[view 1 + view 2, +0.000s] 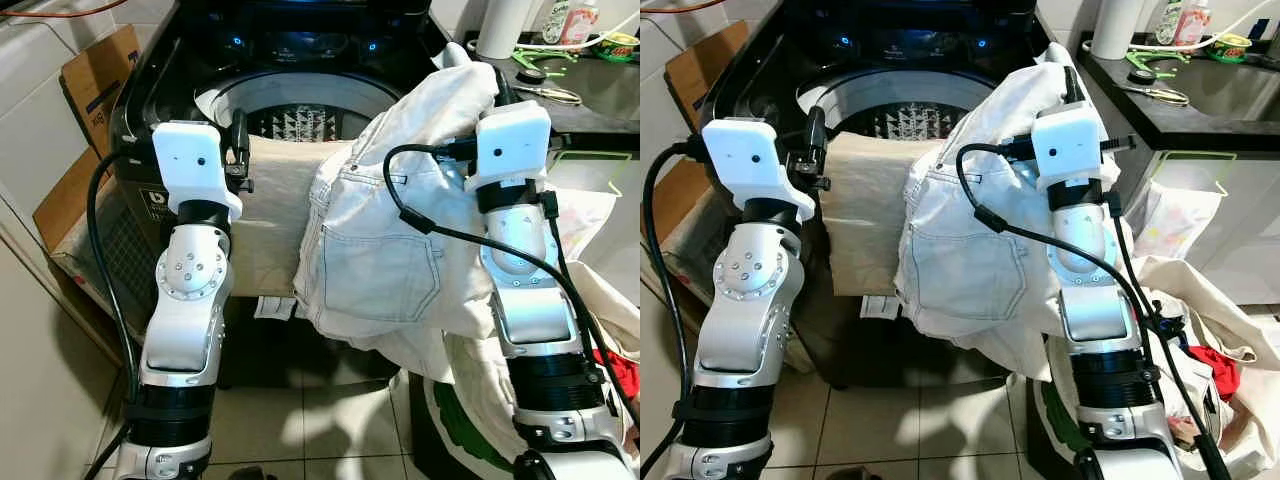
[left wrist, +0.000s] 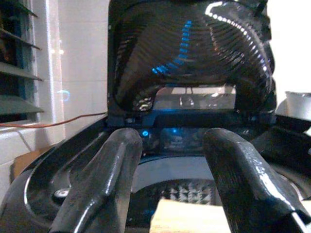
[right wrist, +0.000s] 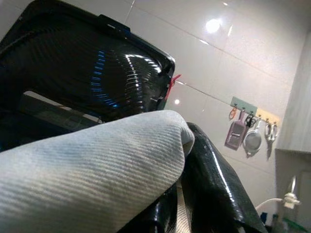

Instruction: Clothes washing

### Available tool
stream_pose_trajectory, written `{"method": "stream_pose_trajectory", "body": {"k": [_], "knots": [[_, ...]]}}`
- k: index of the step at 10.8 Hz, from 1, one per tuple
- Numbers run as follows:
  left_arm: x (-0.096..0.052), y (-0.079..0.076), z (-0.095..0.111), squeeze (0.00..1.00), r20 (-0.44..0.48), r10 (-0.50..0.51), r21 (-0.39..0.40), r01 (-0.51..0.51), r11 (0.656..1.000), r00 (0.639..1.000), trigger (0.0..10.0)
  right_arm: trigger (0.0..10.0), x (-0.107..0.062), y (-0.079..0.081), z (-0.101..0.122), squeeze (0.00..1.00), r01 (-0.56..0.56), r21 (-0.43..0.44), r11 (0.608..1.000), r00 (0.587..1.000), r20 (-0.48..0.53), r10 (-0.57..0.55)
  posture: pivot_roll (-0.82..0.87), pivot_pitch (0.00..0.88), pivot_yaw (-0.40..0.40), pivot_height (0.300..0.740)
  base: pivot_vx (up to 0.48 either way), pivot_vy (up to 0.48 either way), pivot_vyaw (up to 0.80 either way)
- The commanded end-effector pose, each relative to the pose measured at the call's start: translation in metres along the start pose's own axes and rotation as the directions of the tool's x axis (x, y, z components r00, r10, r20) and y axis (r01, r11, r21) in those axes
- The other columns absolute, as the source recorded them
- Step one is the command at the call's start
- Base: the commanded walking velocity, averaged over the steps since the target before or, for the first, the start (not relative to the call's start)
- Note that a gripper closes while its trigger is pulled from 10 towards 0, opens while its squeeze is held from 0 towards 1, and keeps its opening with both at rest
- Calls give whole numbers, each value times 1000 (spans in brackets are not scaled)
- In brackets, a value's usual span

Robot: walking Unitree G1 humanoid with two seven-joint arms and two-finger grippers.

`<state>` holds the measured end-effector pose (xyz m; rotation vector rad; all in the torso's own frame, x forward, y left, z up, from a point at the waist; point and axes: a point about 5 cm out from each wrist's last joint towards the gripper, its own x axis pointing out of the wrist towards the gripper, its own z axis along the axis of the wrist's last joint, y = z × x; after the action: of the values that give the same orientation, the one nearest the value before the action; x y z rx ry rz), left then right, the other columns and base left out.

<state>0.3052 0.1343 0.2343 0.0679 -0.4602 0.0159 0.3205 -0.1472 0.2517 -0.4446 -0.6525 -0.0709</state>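
The right gripper [image 3: 194, 194] is clamped on a pair of white jeans [image 1: 375, 265]: its wrist view shows a fold of pale twill pinched between the black fingers [image 3: 214, 179]. From that grip the jeans hang down between the two arms, a back pocket facing outward, their lower edge below the washer's front rim. Beyond the right jaws stands the raised dark lid [image 3: 92, 77] of the washing machine [image 1: 160, 90], and past that a tiled wall with kitchen tools [image 3: 248, 136] hung on hooks.

The left gripper [image 2: 170, 179] has its jaws set well apart with nothing between them. Just beneath and ahead of them lies the top edge of a beige cloth [image 1: 275, 215], draped over the washer's front rim; whether the fingertips touch it is hard to tell. Ahead of these jaws opens the drum [image 1: 300, 115], then the blue-lit control panel [image 2: 170, 136].

To the right of the right arm sits a dark counter [image 1: 590, 90] with scissors [image 1: 550, 93], and below it a bag of laundry [image 1: 1200, 340].
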Motion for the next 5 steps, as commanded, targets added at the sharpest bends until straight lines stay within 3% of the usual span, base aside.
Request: {"method": "stream_pose_trajectory", "body": {"k": [1,5], "knots": [[3,-3,10,0,49,-21,-14,21,1000,999,10000,0,8,-12,19,0,56,-22,998,994,98,-53,46,0,-12,740,480,0,0],[6,-3,19,0,90,2,-38,2,999,996,10000,0,43,-43,52,0,124,-91,988,960,262,-97,50,0,-13,740,480,0,0]]}}
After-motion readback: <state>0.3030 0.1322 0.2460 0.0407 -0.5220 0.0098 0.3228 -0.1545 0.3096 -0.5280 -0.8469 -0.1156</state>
